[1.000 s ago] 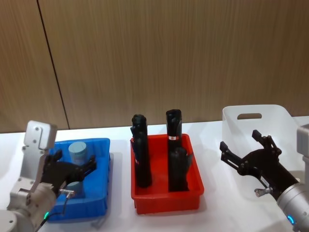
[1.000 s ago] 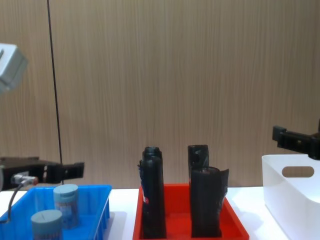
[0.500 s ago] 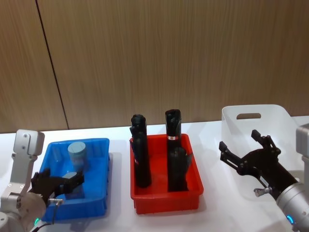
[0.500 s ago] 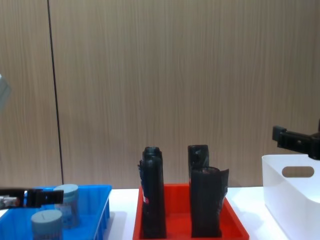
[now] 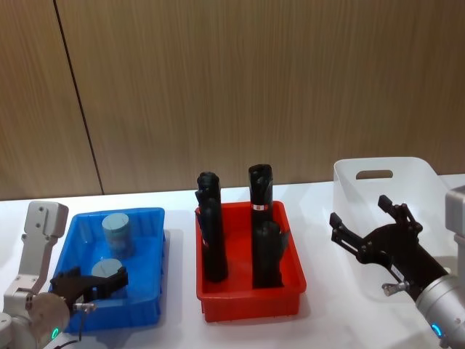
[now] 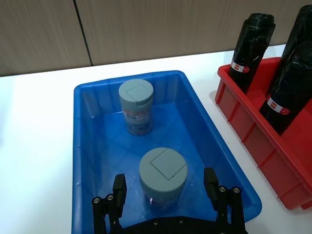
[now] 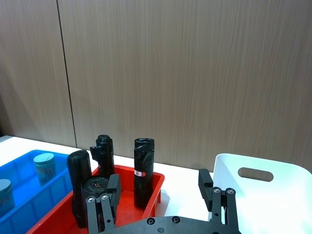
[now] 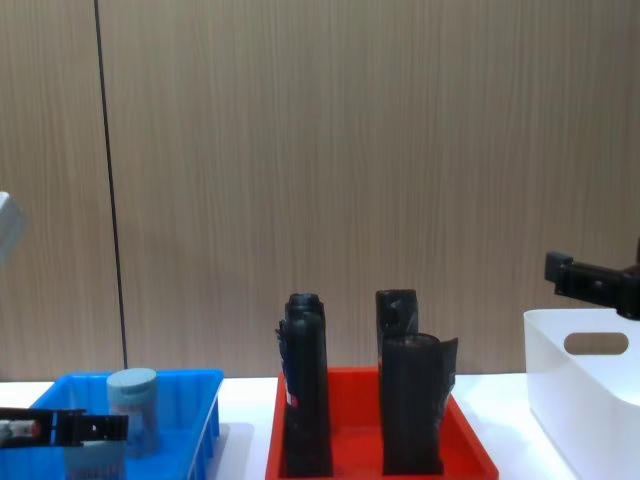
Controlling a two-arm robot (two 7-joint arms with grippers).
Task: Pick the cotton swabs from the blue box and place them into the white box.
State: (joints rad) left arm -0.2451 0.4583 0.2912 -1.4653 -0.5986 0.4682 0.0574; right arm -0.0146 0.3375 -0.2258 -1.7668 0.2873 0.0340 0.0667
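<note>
White table (image 5: pixel 182 305), three bins in a row. White box (image 5: pixel 350 190) is on my right. Red tray (image 5: pixel 251 304) is in the middle, with four black rolls (image 5: pixel 211 243) upright in it. Blue box (image 5: pixel 149 294) is on my left and holds two swab jars, both upright: far jar (image 6: pixel 136 106) near the back wall, near jar (image 6: pixel 163 174) toward the front. Left gripper (image 6: pixel 165 184) sits low in the blue box, spread wide and straddling the near jar with a gap on each side. Right gripper (image 5: pixel 363 214) hangs just above the white box's rim, spread wide and holding nothing.
</note>
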